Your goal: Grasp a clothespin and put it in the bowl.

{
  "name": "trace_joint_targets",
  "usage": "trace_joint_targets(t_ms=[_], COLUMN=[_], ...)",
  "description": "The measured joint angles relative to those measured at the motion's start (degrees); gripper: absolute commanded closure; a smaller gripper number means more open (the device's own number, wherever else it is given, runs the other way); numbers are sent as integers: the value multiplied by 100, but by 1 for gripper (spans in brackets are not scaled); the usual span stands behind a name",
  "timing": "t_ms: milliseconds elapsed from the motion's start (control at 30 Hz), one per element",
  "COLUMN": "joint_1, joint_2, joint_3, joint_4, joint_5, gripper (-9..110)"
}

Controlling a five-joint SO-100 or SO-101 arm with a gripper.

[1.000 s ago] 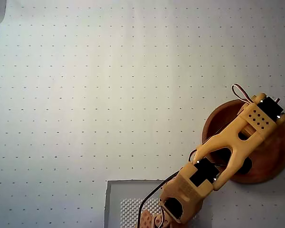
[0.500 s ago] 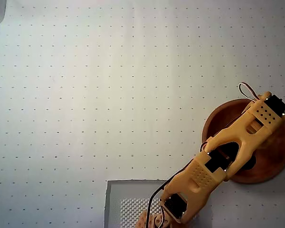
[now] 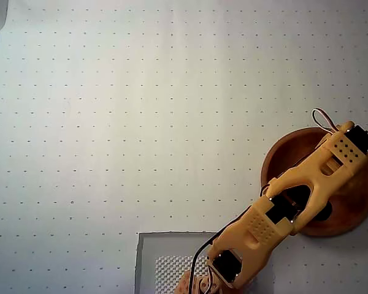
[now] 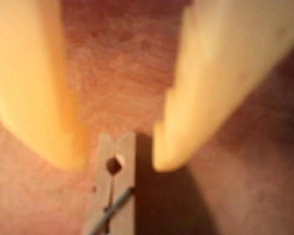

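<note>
Bright overhead view; blurry wrist view.

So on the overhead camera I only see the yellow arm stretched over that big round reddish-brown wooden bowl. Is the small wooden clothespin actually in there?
Observer: Yes. The wrist view shows the slim light-wood spring clothespin lying on the bowl's smooth reddish inside.
Visitor: Is the claw pinching it?
Observer: No. The yellow two-finger gripper is open, and the clothespin's end sits in the gap between the fingertips.
Visitor: Right in the middle?
Observer: No. In that view it lies close beside the left finger, with a shadowed gap before the right finger.
</note>
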Motion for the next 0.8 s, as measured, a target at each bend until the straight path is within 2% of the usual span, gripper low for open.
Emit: trace_joint_targets(t_ms=[133, 367, 800], joint_1=[62, 88, 88], joint_2=[0, 88, 2514], joint_3=[0, 0, 325], joint_4=[220, 431, 606], joint_5=[0, 0, 0], gripper=[106, 104, 104])
